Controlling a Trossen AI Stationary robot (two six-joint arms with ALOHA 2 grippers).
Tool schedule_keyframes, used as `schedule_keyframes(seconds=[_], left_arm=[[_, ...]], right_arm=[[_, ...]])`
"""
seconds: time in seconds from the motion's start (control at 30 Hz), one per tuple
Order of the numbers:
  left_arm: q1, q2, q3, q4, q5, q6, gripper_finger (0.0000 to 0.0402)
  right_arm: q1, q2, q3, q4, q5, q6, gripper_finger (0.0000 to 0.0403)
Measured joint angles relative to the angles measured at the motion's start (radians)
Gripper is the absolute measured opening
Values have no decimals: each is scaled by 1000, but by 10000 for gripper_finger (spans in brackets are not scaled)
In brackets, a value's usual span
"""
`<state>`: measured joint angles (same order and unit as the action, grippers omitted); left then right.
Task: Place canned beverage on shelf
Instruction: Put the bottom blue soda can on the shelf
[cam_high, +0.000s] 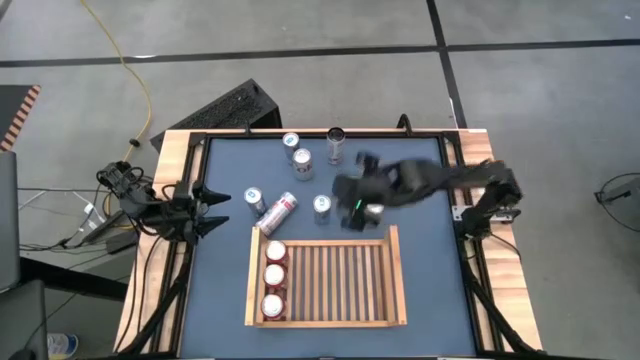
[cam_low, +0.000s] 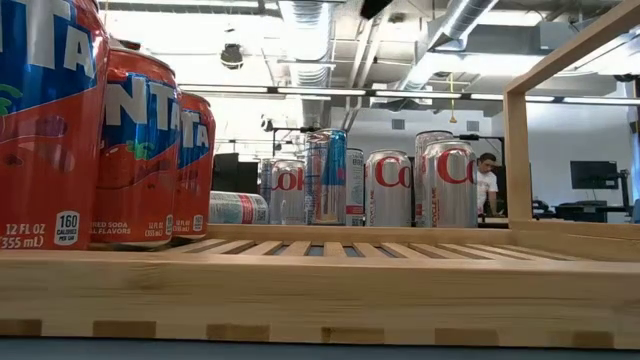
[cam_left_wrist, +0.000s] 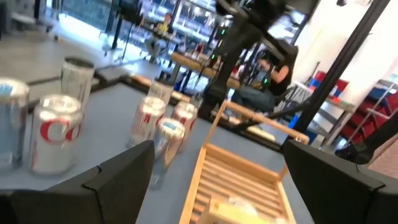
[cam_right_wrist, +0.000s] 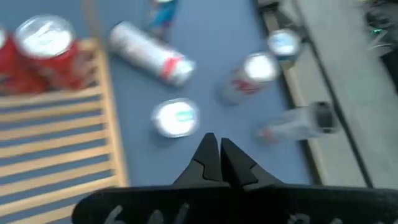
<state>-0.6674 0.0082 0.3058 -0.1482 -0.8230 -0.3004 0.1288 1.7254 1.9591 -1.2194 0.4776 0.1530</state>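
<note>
The light-wood shelf (cam_high: 340, 285) lies at the table's near middle, with three orange cans (cam_high: 273, 277) standing in a row on its slats along its left end; they also show in the low view (cam_low: 140, 150). Several silver cans stand on the blue tabletop beyond it, and one (cam_high: 278, 212) lies on its side. My right gripper (cam_high: 348, 207) hovers shut and empty above the table just beyond the shelf's far rim, beside an upright blue-topped can (cam_right_wrist: 176, 117). My left gripper (cam_left_wrist: 214, 165) waits open at the table's left edge (cam_high: 213, 210).
Upright cans stand near the far edge (cam_high: 302, 160), one dark-topped (cam_high: 335, 135), and one by the lying can (cam_high: 253, 198). The shelf's right part is bare slats (cam_high: 350, 280). A person sits in the room behind the table (cam_low: 487, 180).
</note>
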Motion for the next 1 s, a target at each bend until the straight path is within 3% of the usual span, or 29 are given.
schedule_keyframes(seconds=[0.13,0.27,0.43,0.57,0.77,1.0], left_arm=[[0,0,52,30,0,71,348],[0,0,139,27,11,152,348],[0,0,220,22,32,265,348],[0,10,250,-14,35,271,348],[0,48,247,-14,-25,276,348],[0,104,247,-2,-93,283,348]], right_arm=[[-87,-88,-15,-6,-1,-75,0],[-149,-212,-192,74,-59,-82,0],[-187,-410,-562,386,-163,-63,0],[-198,-471,-726,651,-226,-41,0],[-168,-395,-730,694,-205,-158,17],[-160,-291,-651,480,-148,-177,130]])
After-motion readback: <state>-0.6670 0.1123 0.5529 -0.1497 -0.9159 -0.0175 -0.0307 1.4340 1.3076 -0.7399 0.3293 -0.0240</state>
